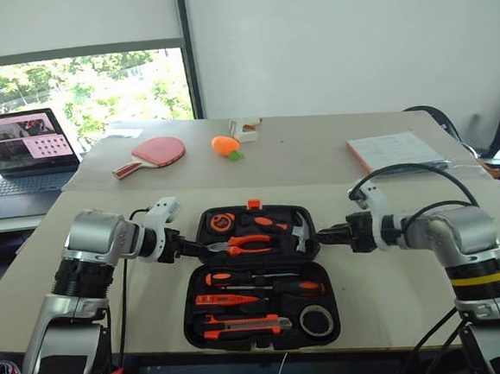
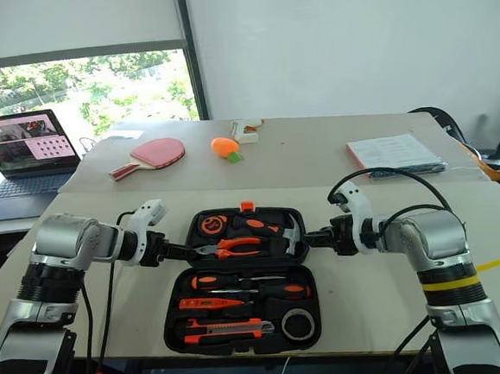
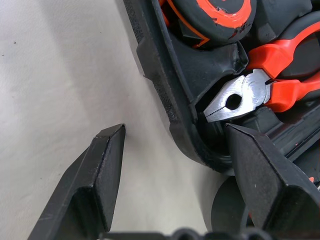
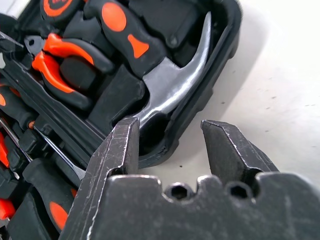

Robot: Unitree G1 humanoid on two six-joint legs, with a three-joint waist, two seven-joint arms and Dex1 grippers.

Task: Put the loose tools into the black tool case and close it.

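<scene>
- The loose tools (image 1: pixel 259 303) are seen seated in the near half of the black tool case (image 1: pixel 259 275).
- The far half's side rims are straddled by the left pincer (image 1: pixel 188 243) and right pincer (image 1: pixel 321 237), both parted, nothing clamped yet.

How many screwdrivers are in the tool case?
3, all in the near half of the open black tool case: two black-and-orange screwdrivers lying across its far rows, and a slim orange screwdriver just below them. No others visible.

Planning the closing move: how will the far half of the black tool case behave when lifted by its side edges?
The black tool case looks like stiff moulded plastic, so it should swing without flexing. The hammer and pliers probably make that half heavy; they might shift.
</scene>
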